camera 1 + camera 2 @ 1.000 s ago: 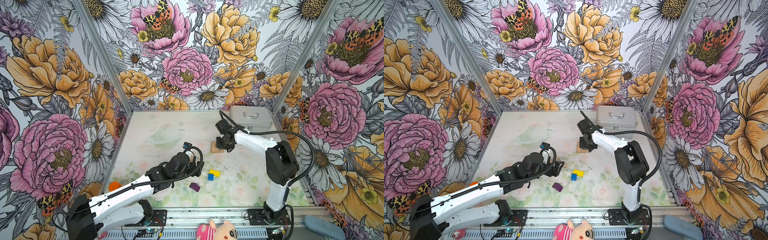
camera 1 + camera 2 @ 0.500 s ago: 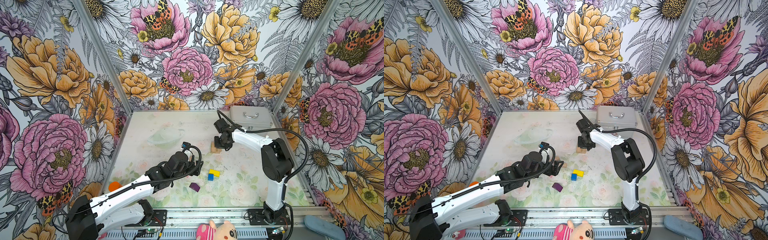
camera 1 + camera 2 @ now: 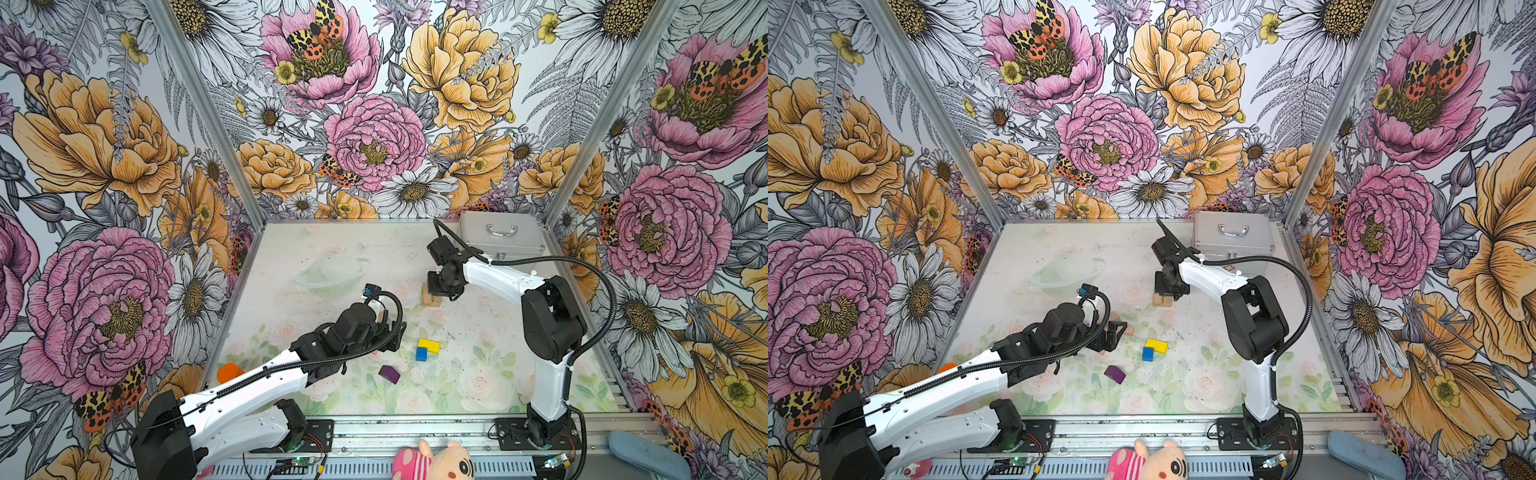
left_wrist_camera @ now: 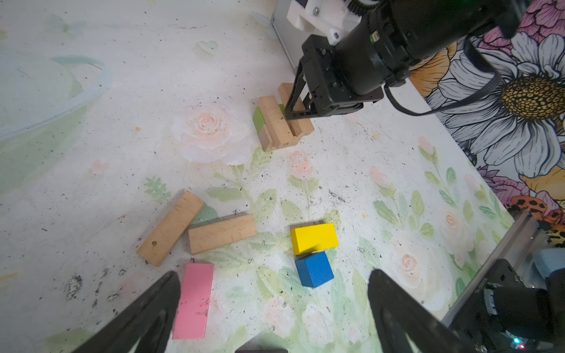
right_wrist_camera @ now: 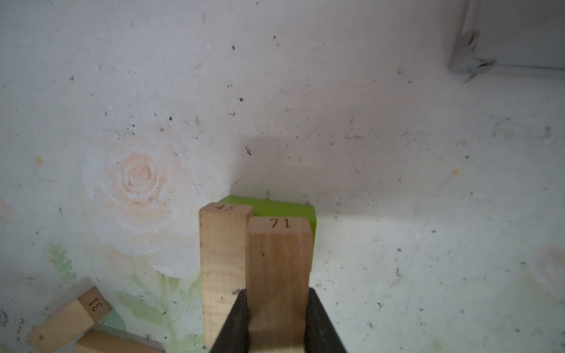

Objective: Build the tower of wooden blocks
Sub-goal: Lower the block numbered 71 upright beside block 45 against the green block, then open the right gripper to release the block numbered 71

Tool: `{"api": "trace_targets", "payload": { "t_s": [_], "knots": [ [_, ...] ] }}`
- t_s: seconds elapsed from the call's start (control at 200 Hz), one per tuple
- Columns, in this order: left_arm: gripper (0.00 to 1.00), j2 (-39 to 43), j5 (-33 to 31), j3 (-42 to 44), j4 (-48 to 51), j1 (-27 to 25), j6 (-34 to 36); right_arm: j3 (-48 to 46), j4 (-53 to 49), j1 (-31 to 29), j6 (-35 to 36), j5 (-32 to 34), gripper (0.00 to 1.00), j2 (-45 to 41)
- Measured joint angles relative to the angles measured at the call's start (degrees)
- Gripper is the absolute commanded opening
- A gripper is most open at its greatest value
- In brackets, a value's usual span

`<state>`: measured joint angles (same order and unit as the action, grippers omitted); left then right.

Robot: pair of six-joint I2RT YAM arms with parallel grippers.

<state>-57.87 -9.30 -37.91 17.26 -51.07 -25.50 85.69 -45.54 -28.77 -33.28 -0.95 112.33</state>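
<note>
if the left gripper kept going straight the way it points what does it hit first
Probably the blue cube, just ahead of the left gripper, jaws open, slightly off-centre; the yellow block sits right behind it. Depth is unclear, so the table could come first.

We are finding the tower [image 3: 428, 298] centre-right in a top view, the case [image 3: 500, 239] above-right of it, loose blocks [image 3: 429, 345] below.
</note>
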Motion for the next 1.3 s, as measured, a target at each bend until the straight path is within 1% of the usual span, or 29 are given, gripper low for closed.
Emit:
{"api": "trace_targets", "payload": {
  "t_s": [0.26,0.485,0.796,0.896,0.991,1.096,1.246,1.301],
  "knots": [
    [0.97,0.0,0.0,0.0,0.0,0.0,0.0,0.1,0.0,0.0,0.0,-0.3,0.25,0.6],
    [0.97,0.5,0.2,0.0,0.0,0.0,0.0,0.1,0.0,0.0,0.0,-0.4,0.32,0.7],
    [0.97,1.1,0.6,0.0,0.0,0.3,0.0,0.1,0.0,0.3,0.0,-0.4,0.35,0.7],
    [0.96,1.4,0.7,0.0,0.0,0.3,0.0,0.1,0.0,0.3,-0.1,-0.4,0.41,0.7],
    [0.96,1.8,0.8,0.0,0.1,0.3,0.0,0.1,0.0,0.4,0.1,-0.4,0.49,0.7],
    [0.96,2.5,0.8,0.0,0.1,0.3,0.0,0.1,0.0,0.4,0.1,-0.4,0.56,0.4],
    [0.96,4.0,0.8,0.0,0.1,0.3,0.0,0.1,0.0,0.4,-0.1,-0.5,0.68,-0.6],
    [0.96,4.5,0.8,0.1,0.1,0.3,0.0,0.1,0.0,0.3,-0.3,-0.7,0.71,-0.9]
  ]
}}
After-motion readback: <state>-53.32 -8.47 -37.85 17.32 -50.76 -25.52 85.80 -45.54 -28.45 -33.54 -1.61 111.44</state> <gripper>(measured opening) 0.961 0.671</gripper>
